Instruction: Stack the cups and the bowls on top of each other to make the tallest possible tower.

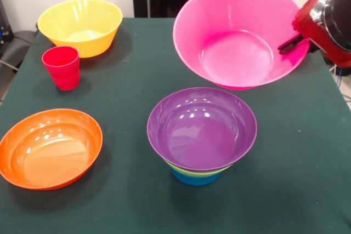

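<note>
A large pink bowl (236, 36) hangs tilted in the air at the back right, its opening facing the camera. My gripper (287, 44) is shut on its right rim, with one black finger (292, 41) showing inside the wall. Just below and in front of it stands the tower (200, 135): a wide purple bowl (202, 127) on top, thin lime green rims under it, and a small blue base (193, 177). The pink bowl's lower edge is close above the purple bowl's far rim. A red cup (61, 67) stands at the left.
A large yellow bowl (80, 26) sits at the back left corner, right behind the red cup. A wide orange bowl (49, 147) lies at the front left. The dark green table (299, 184) ends in an edge at the right, below my arm.
</note>
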